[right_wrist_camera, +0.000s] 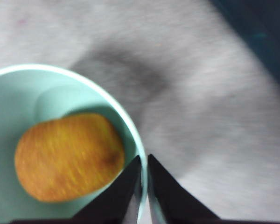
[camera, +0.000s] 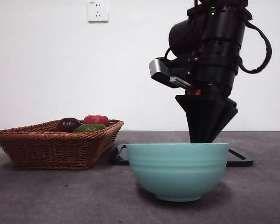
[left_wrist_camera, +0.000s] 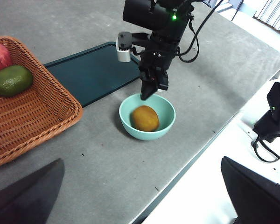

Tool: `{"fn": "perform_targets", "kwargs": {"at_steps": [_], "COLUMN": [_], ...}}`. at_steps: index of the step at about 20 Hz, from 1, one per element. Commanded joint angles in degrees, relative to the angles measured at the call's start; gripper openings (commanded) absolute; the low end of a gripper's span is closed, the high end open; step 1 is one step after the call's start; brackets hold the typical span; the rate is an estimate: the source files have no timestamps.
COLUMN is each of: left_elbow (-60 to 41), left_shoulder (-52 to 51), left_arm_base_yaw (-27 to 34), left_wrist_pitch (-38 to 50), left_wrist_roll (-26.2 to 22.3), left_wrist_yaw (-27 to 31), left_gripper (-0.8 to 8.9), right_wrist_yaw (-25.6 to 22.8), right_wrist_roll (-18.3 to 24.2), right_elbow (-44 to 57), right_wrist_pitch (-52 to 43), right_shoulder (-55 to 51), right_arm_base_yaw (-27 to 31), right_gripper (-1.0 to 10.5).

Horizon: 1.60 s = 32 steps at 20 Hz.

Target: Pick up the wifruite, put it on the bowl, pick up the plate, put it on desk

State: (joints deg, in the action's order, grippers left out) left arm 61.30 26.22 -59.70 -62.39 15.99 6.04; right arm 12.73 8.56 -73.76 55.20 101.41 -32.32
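Observation:
The orange-brown wifruite (left_wrist_camera: 145, 118) (right_wrist_camera: 67, 156) lies inside the mint-teal bowl (camera: 177, 170) (left_wrist_camera: 124, 116) (right_wrist_camera: 18, 93); the bowl's wall hides it in the front view. My right gripper (left_wrist_camera: 148, 95) (right_wrist_camera: 143, 159) (camera: 204, 138) hangs point-down at the bowl's far rim, shut and holding it. A flat dark teal plate (left_wrist_camera: 91, 72) (camera: 240, 157) rests on the grey desk (camera: 261, 196) right behind the bowl. My left gripper (left_wrist_camera: 140, 205) is high and well back from the bowl, open and empty.
A wicker basket (camera: 56, 144) (left_wrist_camera: 23, 116) beside the plate holds a red fruit (camera: 96, 119), a dark purple fruit (camera: 67, 124) and a green one (camera: 89, 127) (left_wrist_camera: 10, 80). The desk's edge (left_wrist_camera: 210, 149) runs close past the bowl.

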Motion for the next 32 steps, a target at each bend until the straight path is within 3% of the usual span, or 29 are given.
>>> {"fn": "perform_targets", "kwargs": {"at_steps": [1, 8, 15, 18, 26, 27, 29, 32], "left_elbow": [0.57, 0.57, 0.57, 0.57, 0.57, 0.57, 0.57, 0.57], "left_shoulder": [0.2, 0.22, 0.22, 0.22, 0.22, 0.22, 0.22, 0.22], "left_arm_base_yaw": [-0.52, -0.52, -0.52, -0.52, -0.52, -0.52, -0.52, -0.52], "left_wrist_pitch": [0.72, 0.7, 0.7, 0.7, 0.7, 0.68, 0.66, 0.76], "left_wrist_roll": [0.13, 0.11, 0.11, 0.11, 0.11, 0.09, -0.11, -0.09], "left_wrist_yaw": [0.13, 0.13, 0.13, 0.13, 0.13, 0.13, 0.13, 0.15], "left_gripper": [6.02, 6.02, 6.02, 6.02, 6.02, 6.02, 6.02, 6.02], "right_wrist_yaw": [-2.73, -3.93, -3.23, -0.52, -0.83, -1.09, -2.54, -2.47], "right_wrist_roll": [-0.61, 0.52, 5.4, 5.64, 4.83, 3.87, 2.36, -0.55], "right_elbow": [-4.39, -18.73, -37.66, -38.86, -38.86, -38.88, -39.71, -42.88], "right_wrist_pitch": [0.07, 0.83, 6.8, 6.6, 7.23, 7.21, 7.45, 13.05], "right_shoulder": [1.22, 4.33, 20.33, 24.57, 26.08, 25.83, 24.39, 19.82], "right_arm_base_yaw": [-0.39, 1.79, 8.04, 10.64, 11.56, 11.91, 12.98, 14.62], "right_gripper": [0.1, 0.1, 0.1, 0.1, 0.2, 1.0, 4.0, 5.1]}}
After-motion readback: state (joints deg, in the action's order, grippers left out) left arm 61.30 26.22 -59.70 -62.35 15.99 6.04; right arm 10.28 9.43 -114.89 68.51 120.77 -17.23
